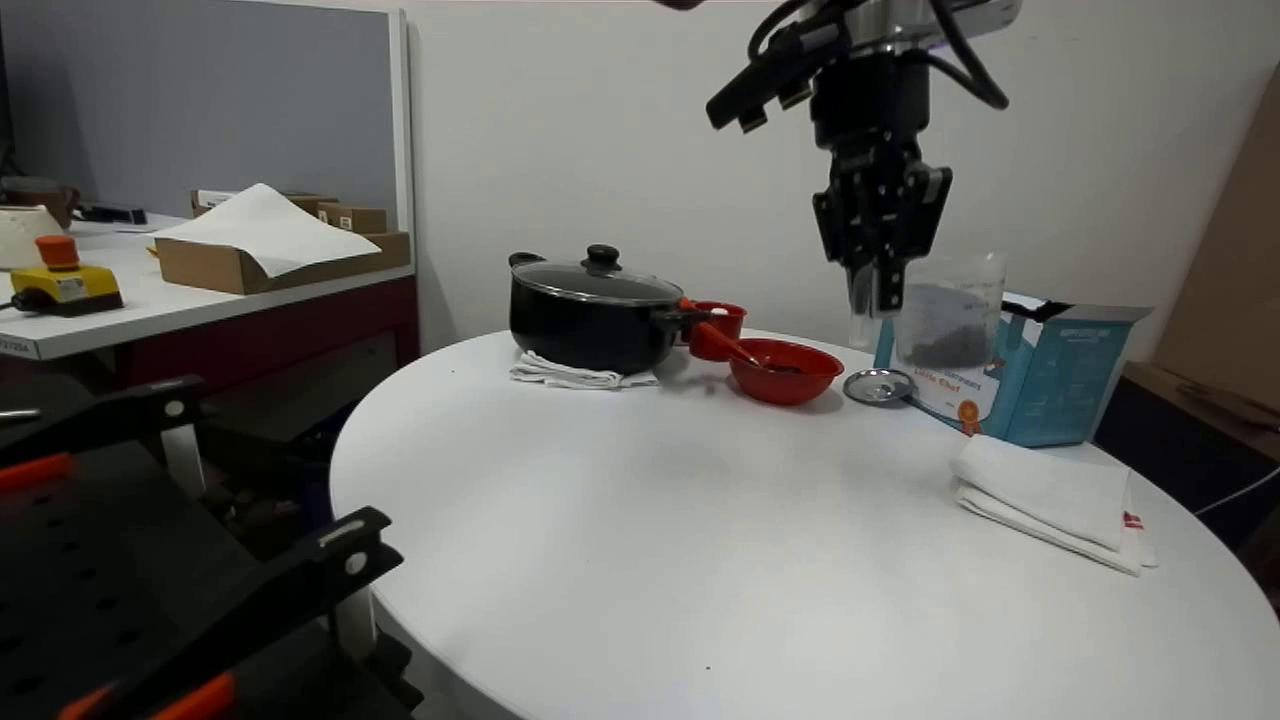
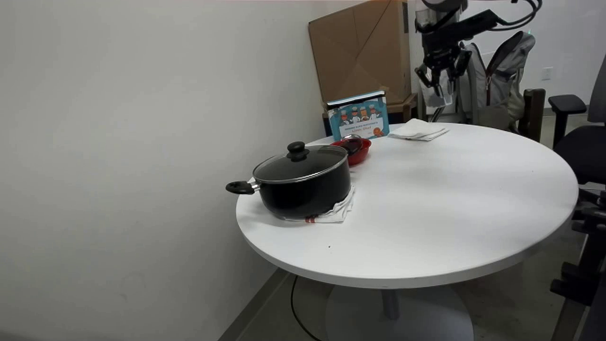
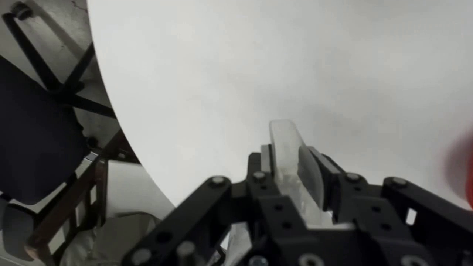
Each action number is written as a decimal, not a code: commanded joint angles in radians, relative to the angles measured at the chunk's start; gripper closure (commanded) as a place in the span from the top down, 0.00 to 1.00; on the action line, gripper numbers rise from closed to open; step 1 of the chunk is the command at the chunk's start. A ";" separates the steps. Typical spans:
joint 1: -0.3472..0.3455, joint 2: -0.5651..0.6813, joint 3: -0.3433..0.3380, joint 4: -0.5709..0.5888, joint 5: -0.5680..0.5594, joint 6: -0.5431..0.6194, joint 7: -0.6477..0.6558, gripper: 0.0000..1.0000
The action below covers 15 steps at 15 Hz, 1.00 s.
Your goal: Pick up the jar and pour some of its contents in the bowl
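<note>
On the blue carton (image 2: 358,116) the words "Little Chef" can be read, and this in both exterior views. They are printed on the white panel of the carton, under a drawing of figures in chef hats. Directly above these words goes a line of smaller print, which is too blurred for reading. Near the words there is an orange rosette badge (image 2: 377,132); if it bears letters, they are too small to tell. In an exterior view, a label (image 1: 18,347) is fixed on the edge of the white desk (image 1: 140,303); its last characters seem to be "725A", but its beginning is not certain. The pale label on the yellow emergency-stop box (image 1: 75,287) is also too small.
</note>
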 commanded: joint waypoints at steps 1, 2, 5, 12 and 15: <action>0.064 0.061 -0.080 -0.082 -0.117 0.089 0.134 0.14; 0.071 0.080 -0.085 -0.094 -0.121 0.101 0.148 0.14; 0.077 0.122 -0.073 -0.121 -0.082 0.140 0.138 0.14; 0.053 0.179 0.022 -0.173 0.066 0.253 0.024 0.13; 0.044 0.188 0.052 -0.190 0.141 0.277 -0.037 0.51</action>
